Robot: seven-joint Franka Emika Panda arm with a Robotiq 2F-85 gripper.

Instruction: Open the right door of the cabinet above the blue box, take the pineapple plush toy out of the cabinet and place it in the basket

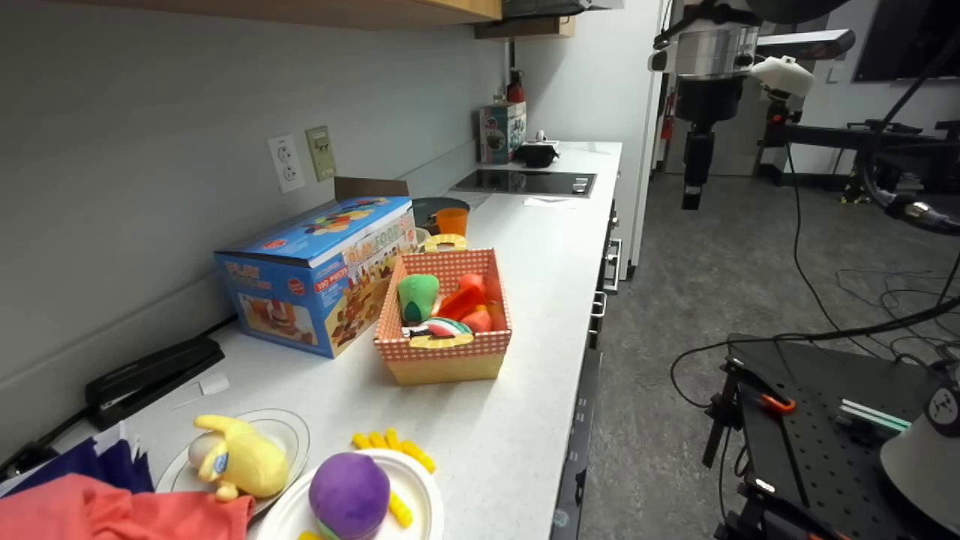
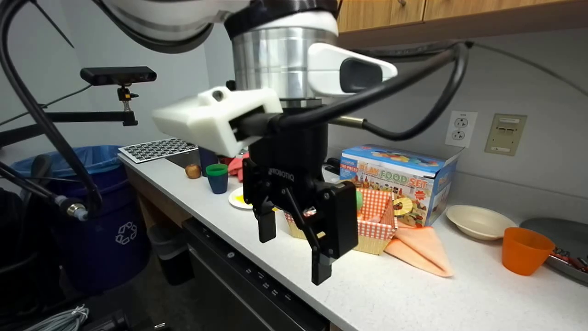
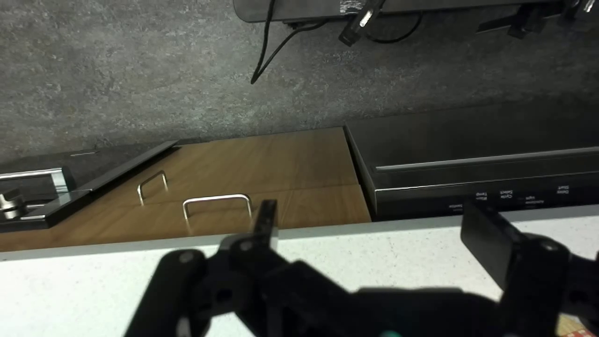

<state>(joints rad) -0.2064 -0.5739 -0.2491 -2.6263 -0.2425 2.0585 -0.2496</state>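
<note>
The tan wood cabinet (image 2: 487,10) hangs above the blue box (image 2: 390,165); its visible lower door parts look shut in an exterior view. Its underside (image 1: 360,13) shows at the top of an exterior view. The pineapple plush toy is out of view. A checked, tan basket (image 1: 446,369) stands on the counter beside the box, holding a green toy and several red ones. My gripper (image 2: 294,252) points down, open and with nothing between its fingers. In the wrist view the gripper (image 3: 372,219) spans the counter edge, with a basket corner (image 3: 570,326) at lower right.
A yellow plush (image 1: 251,461) and a purple round plush (image 1: 350,495) lie on plates at the counter's near end. An orange cup (image 2: 526,250), a pale bowl (image 2: 480,221) and a dark pan (image 2: 558,230) stand past the box. A loose cable (image 2: 390,92) loops around the wrist.
</note>
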